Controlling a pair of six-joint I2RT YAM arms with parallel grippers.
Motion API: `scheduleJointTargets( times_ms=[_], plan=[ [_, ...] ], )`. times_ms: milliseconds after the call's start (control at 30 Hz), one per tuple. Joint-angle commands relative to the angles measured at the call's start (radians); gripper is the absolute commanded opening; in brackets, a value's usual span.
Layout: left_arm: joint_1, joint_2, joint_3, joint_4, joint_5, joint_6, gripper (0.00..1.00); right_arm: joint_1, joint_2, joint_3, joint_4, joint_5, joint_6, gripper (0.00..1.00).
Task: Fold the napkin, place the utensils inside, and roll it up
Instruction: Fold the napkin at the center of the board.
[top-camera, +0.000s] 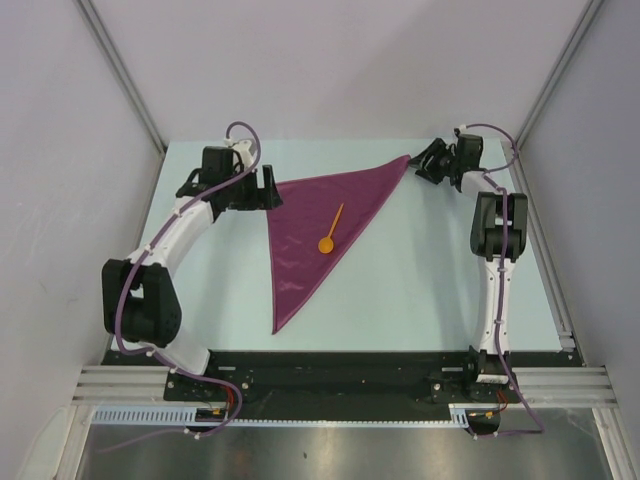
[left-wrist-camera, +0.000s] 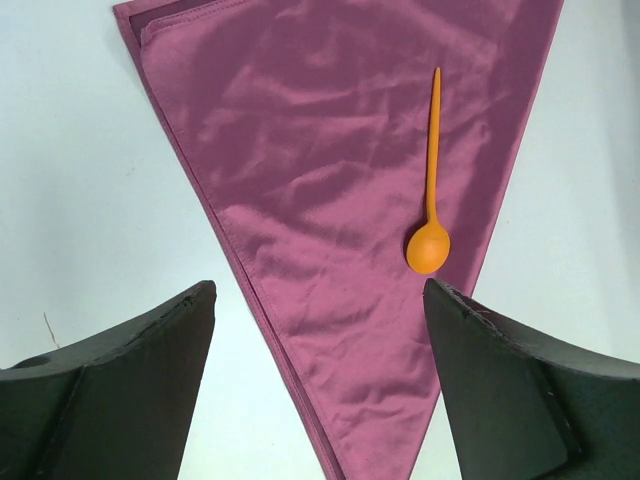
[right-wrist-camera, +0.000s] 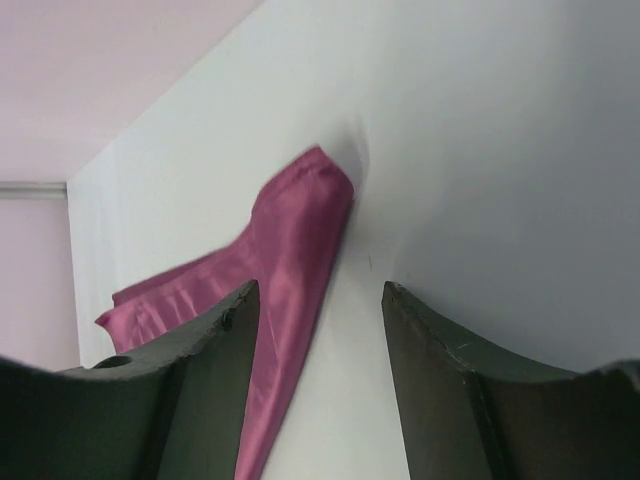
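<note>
The pale blue-white table (top-camera: 430, 270) carries the plum napkin (top-camera: 300, 235), which lies flat on it as a folded triangle left of centre, one corner toward the far right, one at the far left, its long point toward the near edge.

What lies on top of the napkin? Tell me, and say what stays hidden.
One orange spoon lies on the folded plum napkin, wholly within its edges. Anything between or under its layers is covered.
</note>
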Motion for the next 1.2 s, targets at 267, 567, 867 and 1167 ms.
scheduleJointTargets(
  times_ms=[267,567,867,1167],
  plan=[
    [0.046,-0.045,-0.013,0.054,0.075,-0.015,0.89,0.023,0.210,0.277,-0.094,0.034,0.071,0.54],
    [0.064,-0.046,-0.014,0.057,0.098,-0.026,0.90,0.040,0.248,0.317,-0.132,0.057,0.068,0.46],
    [0.078,-0.054,-0.017,0.059,0.112,-0.029,0.90,0.037,0.257,0.316,-0.129,0.077,0.082,0.27],
    [0.087,-0.049,-0.017,0.057,0.119,-0.030,0.90,0.038,0.250,0.303,-0.038,0.029,0.126,0.20]
  ],
)
